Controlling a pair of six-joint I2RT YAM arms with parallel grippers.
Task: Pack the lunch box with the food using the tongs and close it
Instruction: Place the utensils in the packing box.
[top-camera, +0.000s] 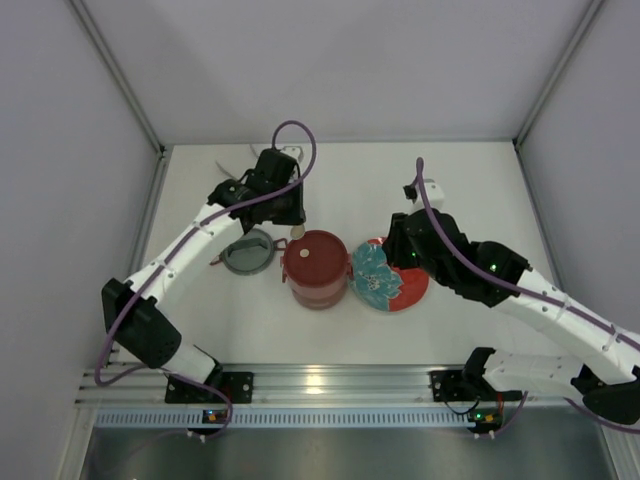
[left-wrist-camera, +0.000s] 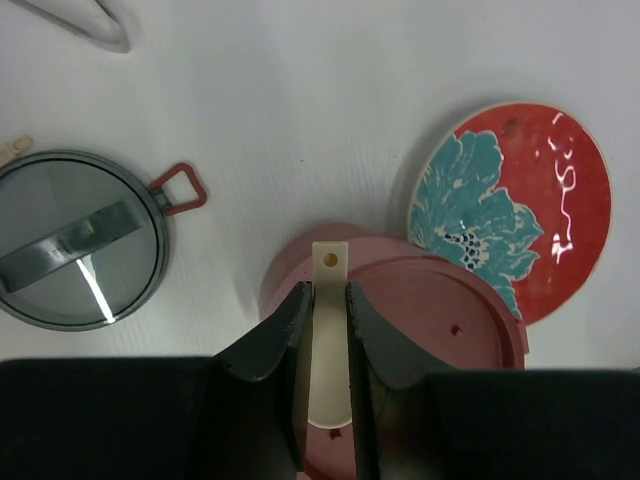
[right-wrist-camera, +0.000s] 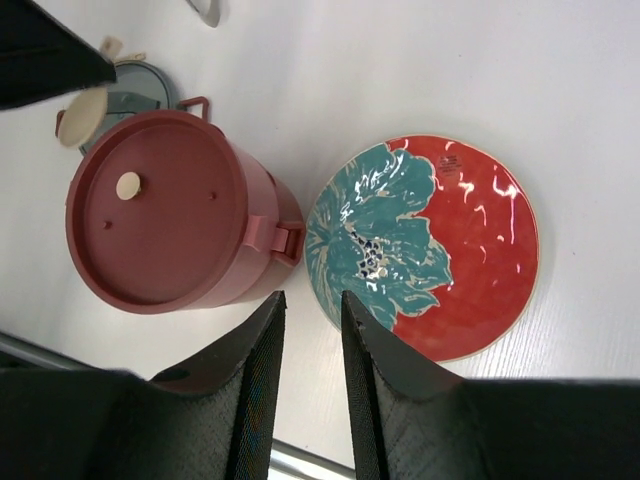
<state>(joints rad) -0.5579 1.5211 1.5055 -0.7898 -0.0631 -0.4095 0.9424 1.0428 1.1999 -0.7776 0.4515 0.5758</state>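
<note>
Reaches far forward with the left arm (top-camera: 185, 250), elbow low by the near edge, wrist turned inward toward centre. Clamps the left gripper (left-wrist-camera: 327, 290) on a cream spoon (left-wrist-camera: 330, 330), fingers (left-wrist-camera: 285, 335) pressed against both sides of its handle. Angles in from the right with the right arm (top-camera: 540, 300), forearm slanted toward centre. Points the right gripper (right-wrist-camera: 311, 300) downward, jaws parted by a narrow gap, empty between.

No legible text, label, brand, number or sign appears in any view. One small dark mark on the red plate (right-wrist-camera: 480, 260) is too small to read.
</note>
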